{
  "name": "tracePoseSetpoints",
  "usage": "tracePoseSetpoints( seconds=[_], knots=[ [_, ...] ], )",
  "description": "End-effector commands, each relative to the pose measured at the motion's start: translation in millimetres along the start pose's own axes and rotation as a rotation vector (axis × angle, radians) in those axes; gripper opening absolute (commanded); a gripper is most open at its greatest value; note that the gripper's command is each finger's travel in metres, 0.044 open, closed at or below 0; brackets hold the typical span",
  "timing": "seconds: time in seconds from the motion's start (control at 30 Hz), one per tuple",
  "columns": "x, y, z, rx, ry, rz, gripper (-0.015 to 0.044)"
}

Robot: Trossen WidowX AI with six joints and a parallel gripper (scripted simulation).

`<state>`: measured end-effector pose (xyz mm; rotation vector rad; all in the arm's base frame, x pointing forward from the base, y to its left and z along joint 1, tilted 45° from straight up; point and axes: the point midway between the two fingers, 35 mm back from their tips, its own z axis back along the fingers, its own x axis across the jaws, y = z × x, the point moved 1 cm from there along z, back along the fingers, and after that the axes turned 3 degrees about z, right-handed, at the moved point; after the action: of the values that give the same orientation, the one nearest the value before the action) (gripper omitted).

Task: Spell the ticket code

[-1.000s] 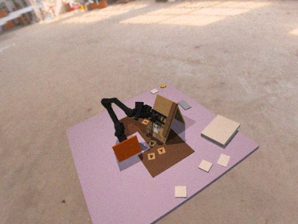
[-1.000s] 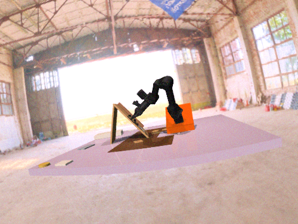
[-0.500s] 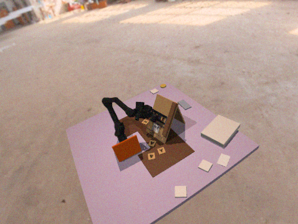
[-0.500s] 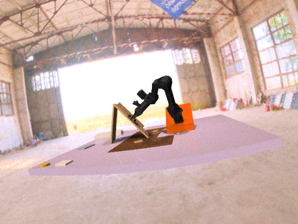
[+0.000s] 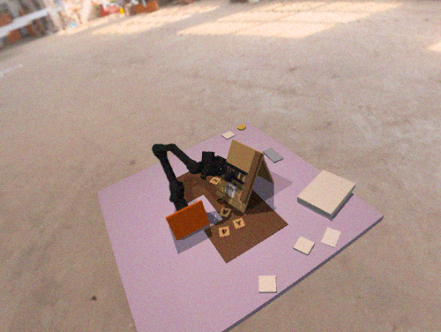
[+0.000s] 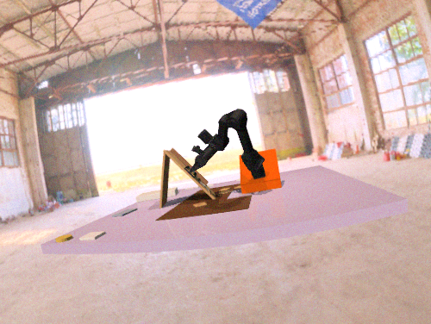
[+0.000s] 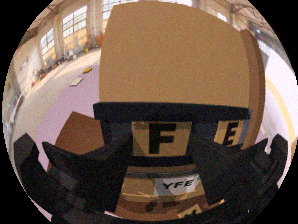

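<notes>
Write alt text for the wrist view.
Gripper shut on the F tile in the board's rail, left of the E tile. Below, a ticket reads YFE; part of another tile shows at the bottom edge.

A yellow disc (image 5: 241,127) (image 6: 64,238) (image 7: 88,70) lies near a pale flat piece (image 5: 228,135) (image 6: 92,235) (image 7: 76,81) at one corner of the desk (image 5: 154,282) (image 6: 336,202). A grey slab (image 5: 272,154) (image 6: 125,212) lies between that corner and a thick cream block (image 5: 326,192) (image 6: 148,196). Three pale squares (image 5: 267,283) lie apart near one edge. An orange panel (image 5: 189,220) (image 6: 272,172) stands tilted; a blue banner (image 6: 252,10) hangs overhead.
</notes>
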<state>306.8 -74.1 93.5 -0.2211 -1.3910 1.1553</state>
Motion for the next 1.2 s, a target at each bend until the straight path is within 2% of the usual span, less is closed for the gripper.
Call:
tracePoseSetpoints(
  seconds=[0.0, 1.17],
  knots=[
    [-1.8, 0.4, -0.3, 0.001, -0.004, 0.004, 0.0],
    [-18.2, 1.3, -0.3, 0.001, -0.003, 0.004, 0.0]
  ],
)
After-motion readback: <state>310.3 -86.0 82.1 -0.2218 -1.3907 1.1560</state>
